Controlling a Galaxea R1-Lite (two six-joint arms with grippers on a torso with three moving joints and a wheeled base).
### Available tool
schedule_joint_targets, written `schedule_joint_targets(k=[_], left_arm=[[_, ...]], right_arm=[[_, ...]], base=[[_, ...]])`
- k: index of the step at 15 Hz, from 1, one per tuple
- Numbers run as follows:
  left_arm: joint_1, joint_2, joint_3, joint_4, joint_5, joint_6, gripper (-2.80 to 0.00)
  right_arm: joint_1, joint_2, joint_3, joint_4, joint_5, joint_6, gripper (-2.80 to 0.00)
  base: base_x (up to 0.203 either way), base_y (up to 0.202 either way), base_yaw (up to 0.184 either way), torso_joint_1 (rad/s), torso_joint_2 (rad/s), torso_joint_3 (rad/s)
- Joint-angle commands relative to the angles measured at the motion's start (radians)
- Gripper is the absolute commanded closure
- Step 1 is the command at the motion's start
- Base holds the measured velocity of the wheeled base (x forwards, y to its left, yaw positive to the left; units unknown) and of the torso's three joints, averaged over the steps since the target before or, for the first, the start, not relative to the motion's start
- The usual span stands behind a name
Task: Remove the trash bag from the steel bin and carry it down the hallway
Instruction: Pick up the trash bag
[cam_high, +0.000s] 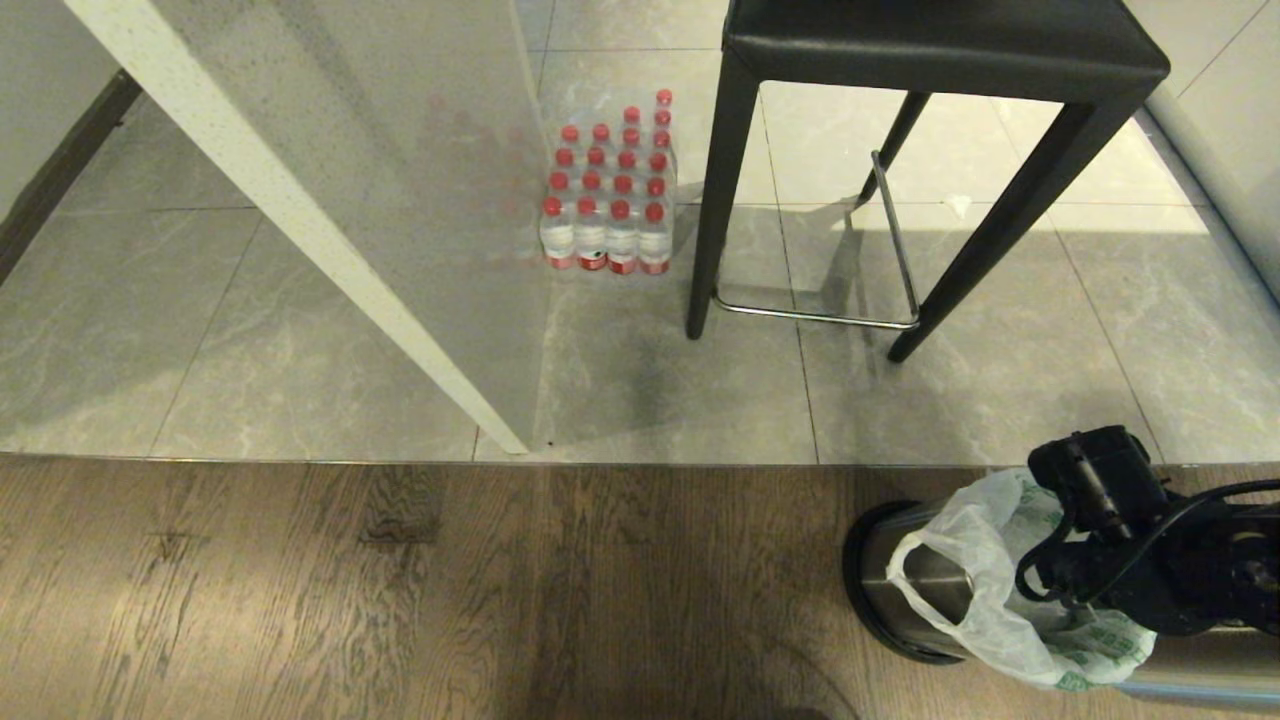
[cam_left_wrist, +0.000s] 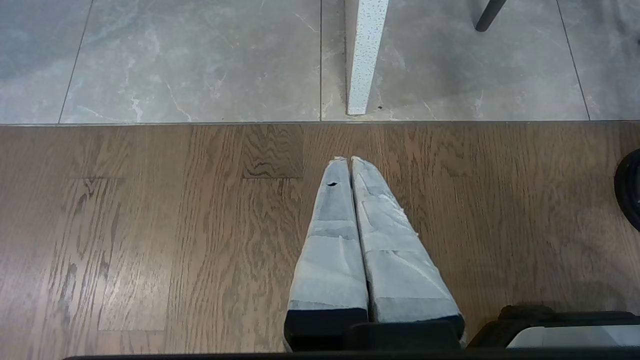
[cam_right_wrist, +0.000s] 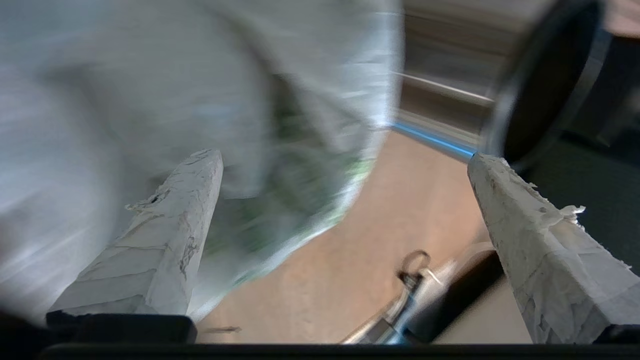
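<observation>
The steel bin (cam_high: 905, 585) stands on the wood floor at the lower right. The translucent white trash bag (cam_high: 985, 600) with green print is draped over its top, one loop handle hanging down the side. My right arm's black wrist (cam_high: 1110, 520) hangs over the bag and hides the fingers in the head view. In the right wrist view my right gripper (cam_right_wrist: 342, 155) is open wide, with the blurred trash bag (cam_right_wrist: 210, 90) beside one finger (cam_right_wrist: 165, 235) and the bin's black rim (cam_right_wrist: 545, 85) past the other. My left gripper (cam_left_wrist: 348, 160) is shut on nothing, well above the planks.
The grey hallway tiles (cam_high: 200, 330) begin just beyond the wood floor (cam_high: 400, 600). A white speckled panel (cam_high: 330, 260) slants down to the tiles. A pack of red-capped water bottles (cam_high: 610, 190) and a black stool (cam_high: 930, 40) stand behind the bin.
</observation>
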Motion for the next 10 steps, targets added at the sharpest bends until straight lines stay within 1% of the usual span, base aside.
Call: schedule_joint_targets(k=[1, 2, 4, 5, 8, 10], left_arm=[[0.000, 0.000, 0.000, 0.000, 0.000, 0.000, 0.00], [0.000, 0.000, 0.000, 0.000, 0.000, 0.000, 0.00], [0.000, 0.000, 0.000, 0.000, 0.000, 0.000, 0.00], [0.000, 0.000, 0.000, 0.000, 0.000, 0.000, 0.00], [0.000, 0.000, 0.000, 0.000, 0.000, 0.000, 0.00], [0.000, 0.000, 0.000, 0.000, 0.000, 0.000, 0.00]], right_arm=[[0.072, -0.062, -0.005, 0.081, 0.041, 0.054, -2.80], [0.095, -0.062, -0.015, 0.123, 0.062, 0.096, -2.80], [0.131, -0.044, -0.046, 0.155, 0.091, 0.135, -2.80], [0.135, -0.027, -0.050, 0.157, 0.115, 0.137, -2.80], [0.142, 0.037, -0.096, 0.153, 0.152, 0.140, -2.80], [0.142, 0.070, -0.104, 0.145, 0.157, 0.140, -2.80]], base=[[0.000, 0.000, 0.000, 0.000, 0.00, 0.000], [0.000, 0.000, 0.000, 0.000, 0.00, 0.000], [0.000, 0.000, 0.000, 0.000, 0.00, 0.000], [0.000, 0.000, 0.000, 0.000, 0.00, 0.000], [0.000, 0.000, 0.000, 0.000, 0.00, 0.000], [0.000, 0.000, 0.000, 0.000, 0.00, 0.000]])
